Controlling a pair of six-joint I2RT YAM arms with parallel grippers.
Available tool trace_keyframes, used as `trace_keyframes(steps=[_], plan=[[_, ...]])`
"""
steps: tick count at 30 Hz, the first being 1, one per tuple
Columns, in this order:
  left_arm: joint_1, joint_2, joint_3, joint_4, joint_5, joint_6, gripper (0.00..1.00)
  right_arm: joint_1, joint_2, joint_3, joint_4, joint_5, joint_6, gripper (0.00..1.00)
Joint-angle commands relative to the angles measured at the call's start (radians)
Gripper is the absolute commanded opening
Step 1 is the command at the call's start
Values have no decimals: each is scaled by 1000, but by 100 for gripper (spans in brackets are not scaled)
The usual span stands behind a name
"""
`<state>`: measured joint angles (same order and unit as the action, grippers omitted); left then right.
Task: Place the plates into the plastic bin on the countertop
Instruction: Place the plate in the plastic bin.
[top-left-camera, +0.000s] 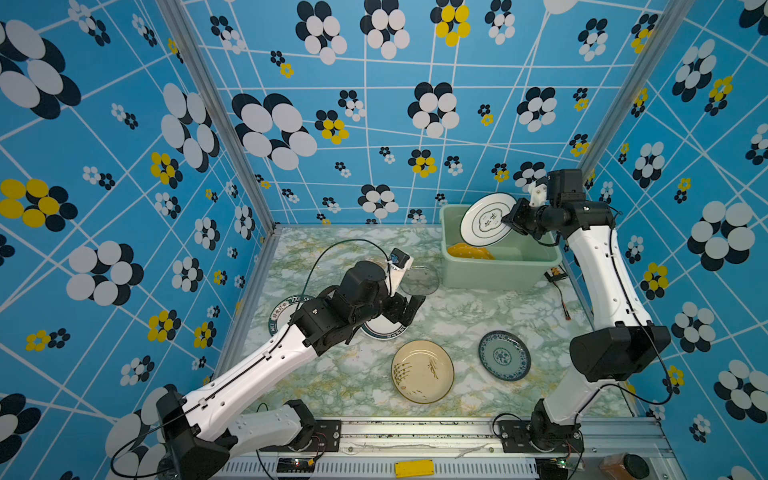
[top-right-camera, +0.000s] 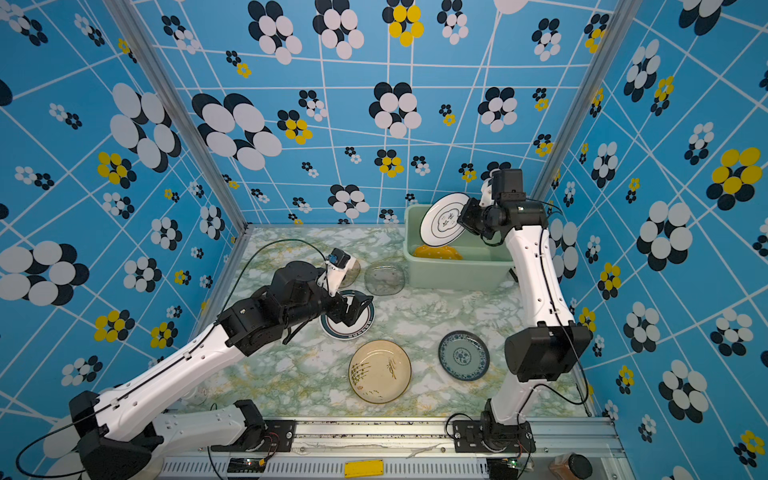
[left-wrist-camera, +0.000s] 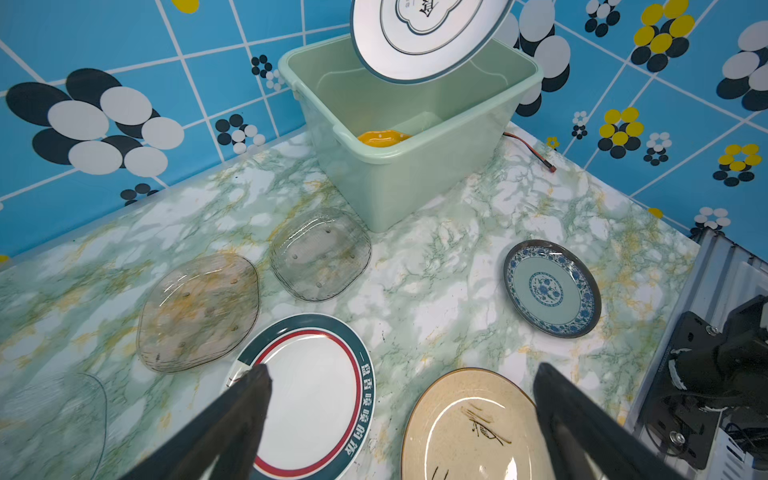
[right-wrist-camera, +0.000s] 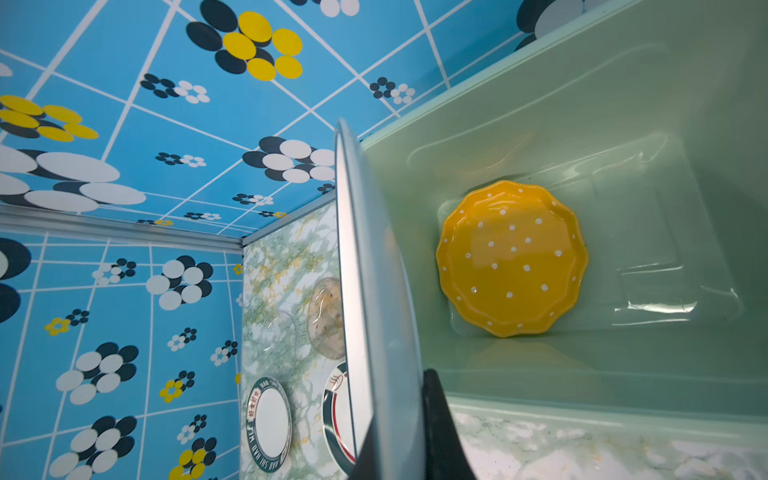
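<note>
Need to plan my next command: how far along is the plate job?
Done: one yellow dotted plate lies in the bin. In hand: the right end effector holds a white dark-rimmed plate tilted over the bin. The open left end effector hovers over the red-ringed plate. Left on the countertop: that plate, a lettered teal-rimmed plate, cream plate, blue-white plate, grey glass plate, amber glass plate.

Bright, even light, soft shadows; glare on the plastic bin (right-wrist-camera: 665, 307) floor, wide-angle bending at edges
</note>
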<state>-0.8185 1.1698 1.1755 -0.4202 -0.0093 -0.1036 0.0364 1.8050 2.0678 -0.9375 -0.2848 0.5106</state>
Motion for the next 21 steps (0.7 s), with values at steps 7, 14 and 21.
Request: trace_keyframes(steps=[7,14,21], plan=[[-3,116,88,-34,43,73,99,-12,241,224,-51,88,-133,0],[-2,187,126,-39,54,75,99,-13,336,230,-47,105,-229,0],[-3,255,163,-34,75,40,99,-17,414,223,-13,59,-297,0]])
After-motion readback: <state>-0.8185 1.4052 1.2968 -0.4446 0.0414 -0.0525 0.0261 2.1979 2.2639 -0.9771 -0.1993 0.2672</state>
